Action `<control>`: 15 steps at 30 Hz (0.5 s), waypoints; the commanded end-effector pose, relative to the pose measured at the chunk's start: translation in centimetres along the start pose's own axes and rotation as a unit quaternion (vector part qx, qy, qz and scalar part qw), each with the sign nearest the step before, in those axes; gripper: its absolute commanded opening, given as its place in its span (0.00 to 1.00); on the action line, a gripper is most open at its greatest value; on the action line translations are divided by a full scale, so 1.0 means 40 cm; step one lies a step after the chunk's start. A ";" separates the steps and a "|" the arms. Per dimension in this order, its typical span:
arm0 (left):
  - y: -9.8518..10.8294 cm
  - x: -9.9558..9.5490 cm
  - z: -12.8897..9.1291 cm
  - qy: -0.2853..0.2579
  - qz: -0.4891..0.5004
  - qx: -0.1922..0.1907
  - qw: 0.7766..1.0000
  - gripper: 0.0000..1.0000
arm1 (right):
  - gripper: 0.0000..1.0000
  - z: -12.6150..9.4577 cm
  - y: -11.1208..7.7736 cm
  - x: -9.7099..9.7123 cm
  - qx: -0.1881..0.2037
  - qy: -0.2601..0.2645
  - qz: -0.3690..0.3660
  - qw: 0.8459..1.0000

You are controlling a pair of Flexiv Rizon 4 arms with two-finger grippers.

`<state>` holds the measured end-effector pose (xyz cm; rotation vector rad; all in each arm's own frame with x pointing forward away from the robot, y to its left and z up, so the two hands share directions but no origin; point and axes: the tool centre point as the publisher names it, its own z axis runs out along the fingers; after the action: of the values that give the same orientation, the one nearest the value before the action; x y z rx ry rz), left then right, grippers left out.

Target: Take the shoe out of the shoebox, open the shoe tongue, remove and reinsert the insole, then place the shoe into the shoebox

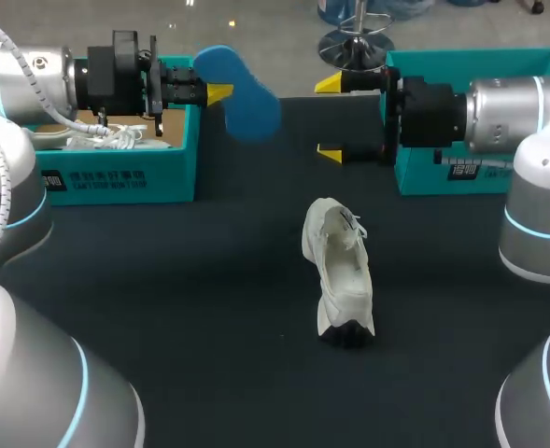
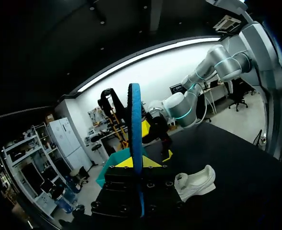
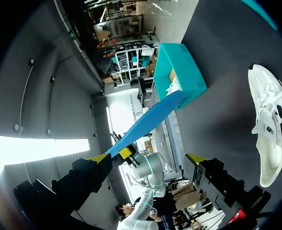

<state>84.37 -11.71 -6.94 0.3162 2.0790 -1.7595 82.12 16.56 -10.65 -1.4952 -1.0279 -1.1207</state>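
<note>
- Left end effector [image 1: 218, 93]: comes in from the robot's left, raised above the tabletop [image 1: 181, 280] beside the shoebox. Its yellow-tipped fingers [image 2: 120, 163] are clamped on the middle of the insole, one on each flat face.
- Insole [image 1: 244, 95]: blue, held in the air and well clear of the shoe. It juts out from the left end effector toward the middle of the tabletop. The left wrist view shows it edge-on, standing upright [image 2: 134, 134] between the two tips.
- Right end effector [image 1: 331, 119]: comes in from the robot's right and faces the left one at about the same height. Its fingers stand wide apart with nothing between them. In its own wrist view [image 3: 148, 157] the insole [image 3: 150, 120] reaches toward the gap but touches neither tip.
- Shoe [image 1: 340, 271]: white, on the dark tabletop near the centre, outside both boxes, laced end pointing away from the robot. No end effector touches it.
- Shoebox [image 1: 116, 173]: teal and open-topped, at the far left of the tabletop, partly behind the left arm.
- Second teal box [image 1: 536, 65]: at the far right, behind the right arm.
</note>
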 end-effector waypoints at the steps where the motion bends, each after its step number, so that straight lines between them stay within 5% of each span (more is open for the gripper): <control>1: -0.020 0.018 -0.041 0.003 0.200 -0.004 0.980 0.00 | 1.00 0.004 -0.001 0.000 -0.001 0.000 0.000 1.000; 10: -0.025 0.085 -0.099 0.034 0.395 0.085 0.914 0.00 | 1.00 0.004 -0.001 0.000 -0.001 0.000 0.000 1.000; 15: -0.032 0.114 -0.090 0.047 0.466 0.076 0.880 0.00 | 1.00 0.004 -0.001 0.000 -0.001 0.000 0.000 1.000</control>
<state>79.75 -8.87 -6.85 0.8289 1.7646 -1.5368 82.11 16.57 -10.66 -1.4939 -1.0269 -1.1218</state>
